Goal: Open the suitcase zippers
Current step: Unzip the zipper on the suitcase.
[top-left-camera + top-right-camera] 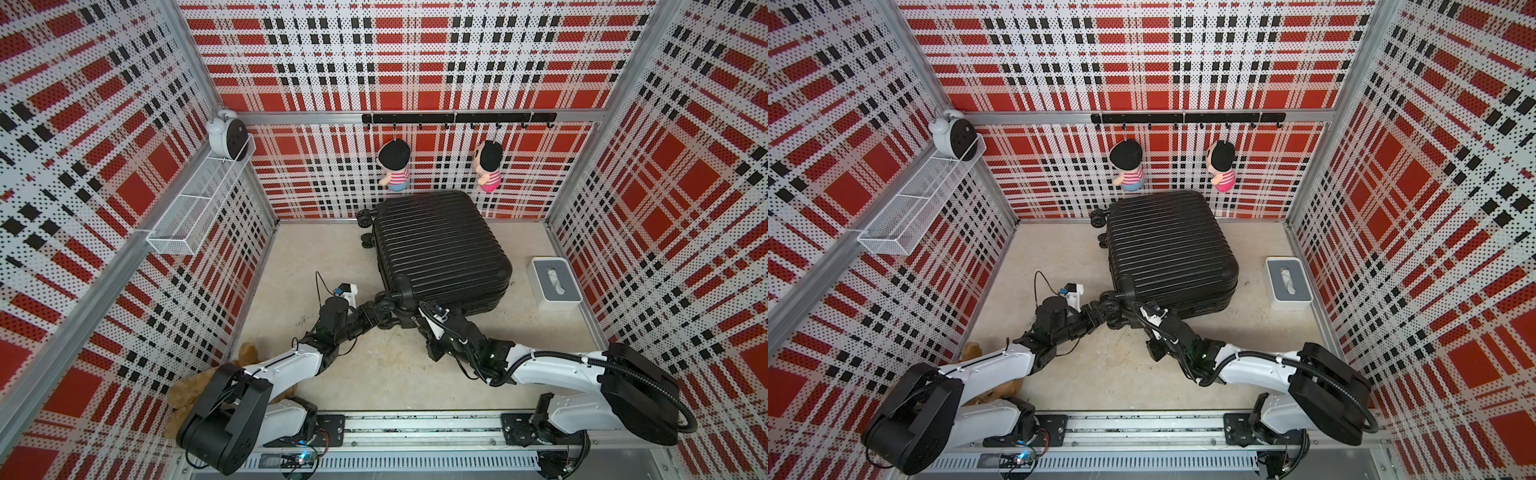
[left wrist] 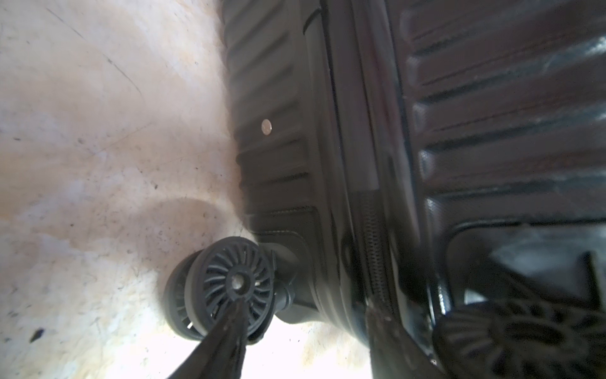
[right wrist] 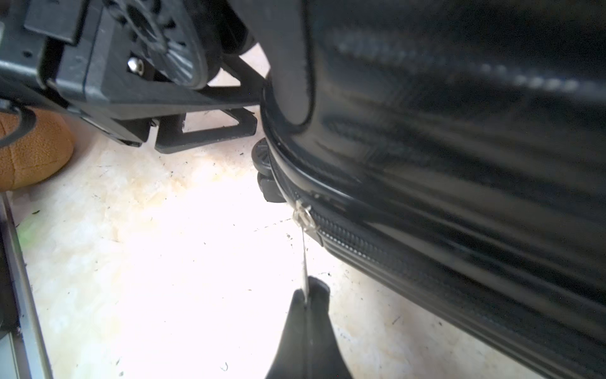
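One flat suitcase (image 1: 440,249), wheels (image 1: 365,217) leftward; right fingers (image 3: 295,328) pinch zipper pull (image 3: 305,259), left fingers (image 2: 226,338) apart.

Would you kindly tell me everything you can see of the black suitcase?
The suitcase is a black, glossy hard shell with ribbed grooves and rounded corners, lying flat on the floor and looking closed. Spinner wheels stick out on one side. The zipper runs around its seam; the right gripper is shut on its silver pull. The left gripper seems to be between two near wheels.
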You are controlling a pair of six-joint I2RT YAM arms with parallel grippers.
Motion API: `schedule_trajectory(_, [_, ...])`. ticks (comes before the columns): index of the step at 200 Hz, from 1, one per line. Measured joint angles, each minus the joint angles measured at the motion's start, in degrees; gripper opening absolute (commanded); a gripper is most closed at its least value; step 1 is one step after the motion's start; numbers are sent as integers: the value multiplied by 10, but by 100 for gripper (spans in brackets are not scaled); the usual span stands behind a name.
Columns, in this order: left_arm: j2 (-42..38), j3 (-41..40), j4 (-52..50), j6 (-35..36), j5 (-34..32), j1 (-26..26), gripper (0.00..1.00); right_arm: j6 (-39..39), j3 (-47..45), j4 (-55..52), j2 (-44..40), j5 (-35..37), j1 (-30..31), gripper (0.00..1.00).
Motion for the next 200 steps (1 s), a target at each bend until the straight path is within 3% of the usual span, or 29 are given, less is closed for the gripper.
schedule_trajectory(80, [-69,-86,25,0,1,54,59,13,35,22,56,59,39,0])
schedule_trajectory(140, [71,-87,90,0,7,40,58,20,83,27,115,106,61,0])
schedule_trajectory(200, [176,-87,228,-3,56,36,55,23,130,30,166,138,70,0])
